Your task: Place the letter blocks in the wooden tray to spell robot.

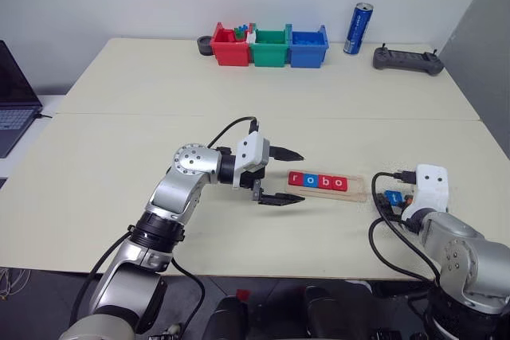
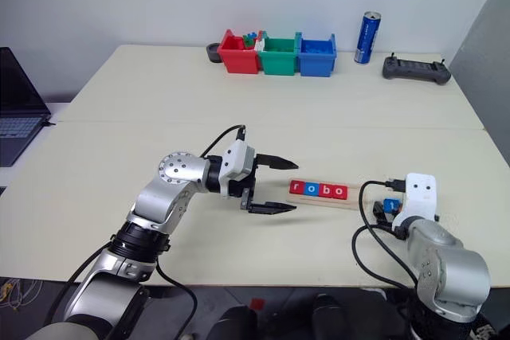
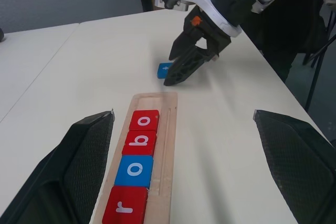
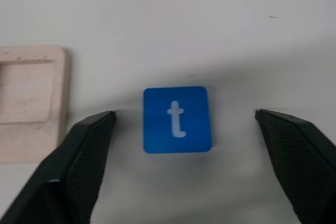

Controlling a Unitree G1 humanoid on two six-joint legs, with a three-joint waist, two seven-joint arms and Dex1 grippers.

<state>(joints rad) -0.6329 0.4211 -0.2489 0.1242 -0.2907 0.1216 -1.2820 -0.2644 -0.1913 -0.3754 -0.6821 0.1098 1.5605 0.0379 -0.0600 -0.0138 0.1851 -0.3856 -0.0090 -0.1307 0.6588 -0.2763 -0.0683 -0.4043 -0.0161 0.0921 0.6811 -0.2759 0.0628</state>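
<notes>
So my right pincer point(image 4: 181, 124) is spread wide with nothing in it, hanging right over the blue t block point(image 4: 177, 120), which lies flat on the table point(image 1: 119, 125) between the fingers without touching either, just off the right end of the wooden tray point(image 1: 360, 189). The tray sits near the table's front edge with r, o, b, o point(image 1: 319, 181) lined up in it and its last slot bare. My left pincer point(image 1: 287, 174) is wide apart too, empty, pointing at the tray's left end.

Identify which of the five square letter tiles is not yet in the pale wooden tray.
The blue square tile marked t: it lies flat on the table beyond the pale wooden tray, whose groove holds r, o, b, o.
</notes>
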